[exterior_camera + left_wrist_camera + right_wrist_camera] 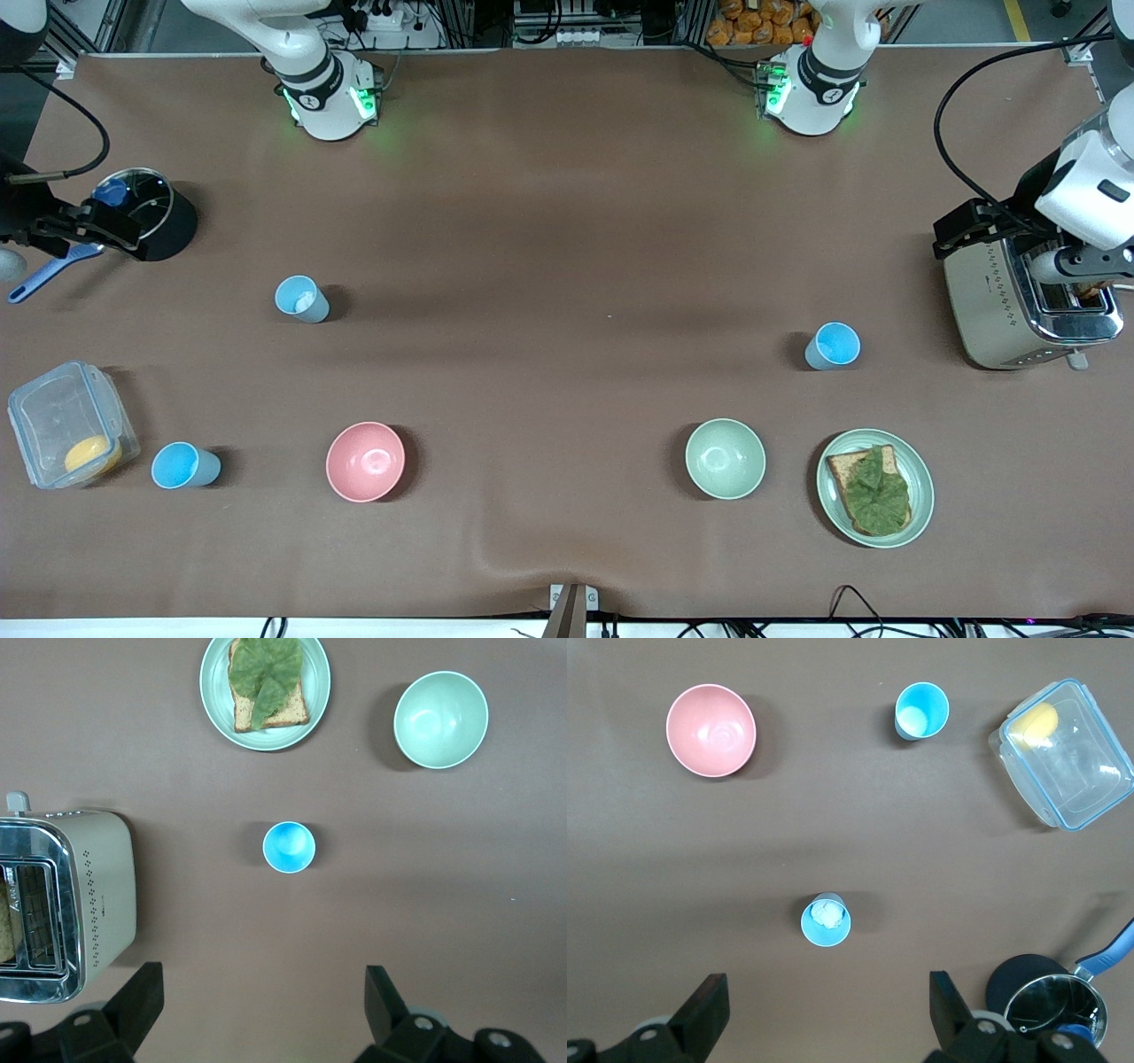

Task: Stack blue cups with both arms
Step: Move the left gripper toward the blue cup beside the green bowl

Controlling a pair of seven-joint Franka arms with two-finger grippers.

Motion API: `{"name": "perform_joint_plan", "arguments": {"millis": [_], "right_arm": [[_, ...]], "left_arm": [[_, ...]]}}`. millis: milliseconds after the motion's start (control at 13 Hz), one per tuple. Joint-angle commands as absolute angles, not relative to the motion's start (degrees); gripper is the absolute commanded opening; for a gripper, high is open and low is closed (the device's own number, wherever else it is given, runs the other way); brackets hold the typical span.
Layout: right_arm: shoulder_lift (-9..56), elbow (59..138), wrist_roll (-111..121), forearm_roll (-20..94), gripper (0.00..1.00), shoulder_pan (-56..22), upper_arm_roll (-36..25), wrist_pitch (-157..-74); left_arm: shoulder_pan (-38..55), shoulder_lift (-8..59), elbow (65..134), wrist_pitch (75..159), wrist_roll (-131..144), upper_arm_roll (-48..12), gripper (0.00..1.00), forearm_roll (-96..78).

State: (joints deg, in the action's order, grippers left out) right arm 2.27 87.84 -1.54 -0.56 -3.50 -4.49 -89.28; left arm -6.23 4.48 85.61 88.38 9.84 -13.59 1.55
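The left gripper (257, 1014) hangs high over the worktop (567, 221) with its fingers spread wide and nothing between them. It hovers near the toaster (1028, 301). Its wrist view looks straight down on one blue cup (289, 847). That cup stands upright on its own, near the toaster and farther from the front camera than the green bowl (725, 458) and the plate (874, 487) of toast.

The right gripper (824, 1014) is also up in the air, fingers apart and empty, over the worktop near the black pot (146, 213). Two more cups show in its wrist view. One (826, 920), with something whitish inside, stands farther from the front camera than the pink bowl (365, 461), toward the pot. The other (921, 711) stands beside the clear box (71, 424), level with the pink bowl.

As far as the views show, the task has barely started. All three cups stand upright and well apart, none nested in another, and neither gripper touches a cup. Every pick and every stacking move appears left to do. Each gripper looks placed to come down on the cup shown in its own wrist view. The whitish thing in the one cup may keep another from seating fully in it.
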Motion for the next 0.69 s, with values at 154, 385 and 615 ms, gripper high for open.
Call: {"name": "perform_joint_plan", "arguments": {"millis": [154,385,615], "right_arm": [[2.2,87.89,-1.41,-0.18,1.0,-3.87,-4.92,-89.12],[2.2,87.89,-1.41,-0.18,1.0,-3.96,-4.92,-89.12],[2.28,87.89,-1.41,-0.18,1.0,-3.96,-4.92,-89.12]], "left_arm": [[-5.89,5.71,85.96,88.59,9.4,-13.97,1.0,1.05],[-6.07,5.71,86.31,88.33,9.32,-14.06,1.0,0.97],[-6.07,5.63,86.75,88.15,9.49,-14.41,1.0,0.97]]}}
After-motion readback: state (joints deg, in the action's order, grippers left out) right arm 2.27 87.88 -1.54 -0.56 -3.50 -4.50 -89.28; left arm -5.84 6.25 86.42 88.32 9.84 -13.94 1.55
